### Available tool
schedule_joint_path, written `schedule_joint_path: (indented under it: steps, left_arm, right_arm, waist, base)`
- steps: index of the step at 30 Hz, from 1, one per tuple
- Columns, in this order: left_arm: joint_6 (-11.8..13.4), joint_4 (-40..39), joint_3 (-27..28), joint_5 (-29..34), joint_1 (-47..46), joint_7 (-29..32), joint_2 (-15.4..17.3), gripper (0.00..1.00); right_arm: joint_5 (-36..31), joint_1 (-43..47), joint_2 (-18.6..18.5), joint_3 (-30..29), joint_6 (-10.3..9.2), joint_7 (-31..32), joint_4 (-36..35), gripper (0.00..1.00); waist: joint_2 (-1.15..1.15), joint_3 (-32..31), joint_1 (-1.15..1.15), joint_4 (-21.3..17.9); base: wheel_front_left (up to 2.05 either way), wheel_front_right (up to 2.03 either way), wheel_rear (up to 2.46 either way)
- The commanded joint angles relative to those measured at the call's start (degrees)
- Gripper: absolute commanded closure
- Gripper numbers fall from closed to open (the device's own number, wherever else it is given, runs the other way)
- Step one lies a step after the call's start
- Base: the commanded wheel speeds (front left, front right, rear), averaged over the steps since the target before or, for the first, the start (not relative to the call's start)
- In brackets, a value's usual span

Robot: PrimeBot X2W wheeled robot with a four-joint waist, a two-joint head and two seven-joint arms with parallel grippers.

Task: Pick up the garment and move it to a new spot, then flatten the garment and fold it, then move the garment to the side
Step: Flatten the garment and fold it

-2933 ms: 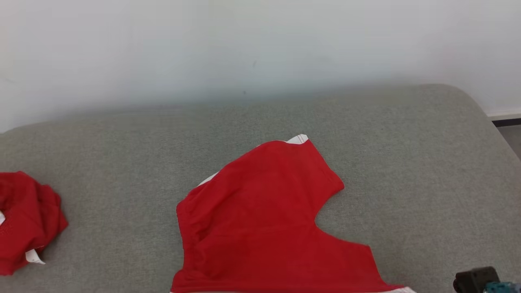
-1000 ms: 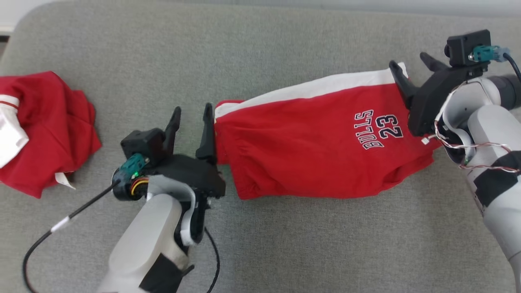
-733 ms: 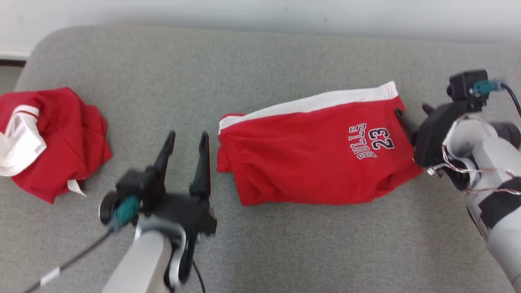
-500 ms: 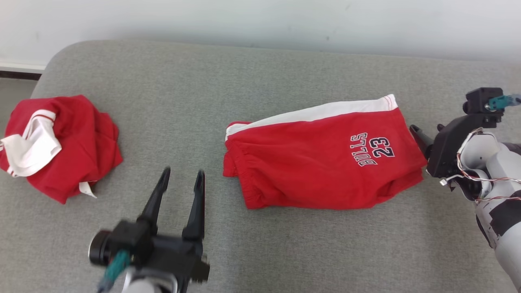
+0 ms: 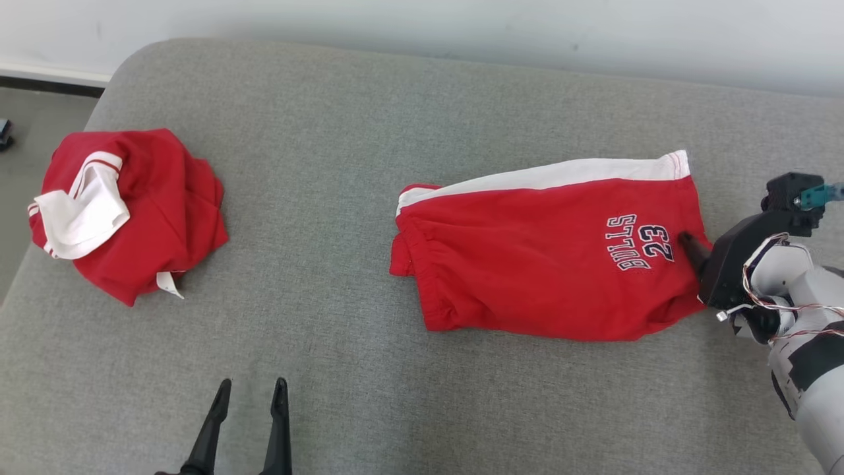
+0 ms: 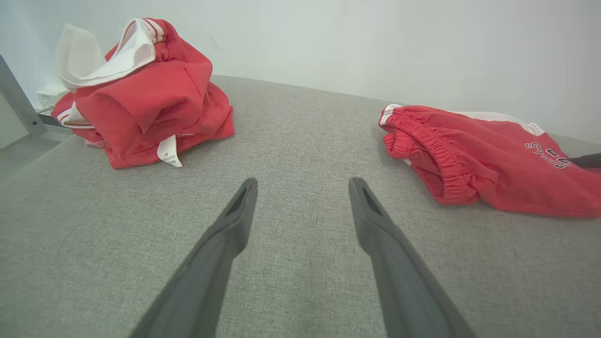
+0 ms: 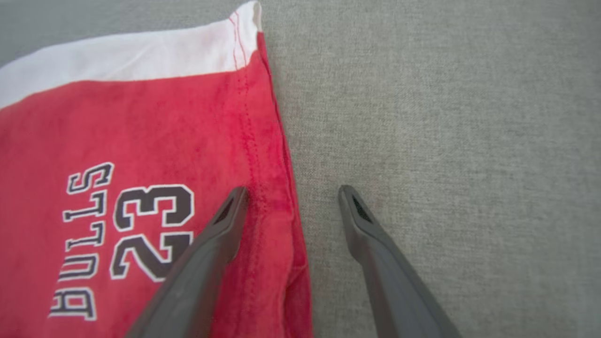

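The garment point(image 5: 541, 264) is a pair of red shorts with a white side stripe and "BULLS 23" print, lying folded lengthwise on the grey cushion point(image 5: 369, 132). My right gripper point(image 7: 292, 190) is open at the garment's point(image 7: 141, 141) right hem, one finger over the red cloth and the other over bare cushion. My left gripper point(image 5: 252, 386) is open and empty near the front edge, well clear of the waistband end point(image 6: 422, 145). From the left wrist, that left gripper point(image 6: 304, 182) points at bare cushion between the two red heaps.
A second red and white garment point(image 5: 132, 211) lies crumpled at the cushion's left end, also in the left wrist view point(image 6: 145, 94). A pale wall point(image 5: 422, 26) runs behind the cushion. Floor point(image 5: 33, 132) shows past the left edge.
The head camera has shifted. My left gripper has drawn back from the waistband end toward the front edge. My right gripper has slid down along the right hem. Both have opened.
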Motion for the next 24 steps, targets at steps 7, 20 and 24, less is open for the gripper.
schedule_joint_path:
  steps: [7, 20, 24]
  left_arm:
    - [-1.57, -0.48, 2.65, 1.53, 0.88, -0.20, -1.45, 0.00]
    - [-2.70, 0.76, 3.61, 1.87, -0.14, -0.20, -2.02, 0.00]
    - [-2.82, 1.08, 3.85, 1.60, 0.09, -0.20, -2.03, 0.00]
  right_arm:
    - [-2.61, 0.74, 5.09, -0.25, 0.04, -0.30, 6.51, 0.00]
    - [-4.94, 0.69, 6.88, 0.66, 0.07, 0.45, 10.75, 1.00]
    - [-6.50, -0.82, 4.64, 0.17, -0.19, -1.47, 11.33, 1.00]
  waist:
    - [0.00, 1.18, 0.01, 0.78]
    - [0.00, 2.02, 0.01, 1.08]
    - [0.00, 1.77, 0.01, 0.67]
  base:
    - [0.00, 0.00, 0.00]
    - [0.00, 0.00, 0.00]
    - [0.00, 0.00, 0.00]
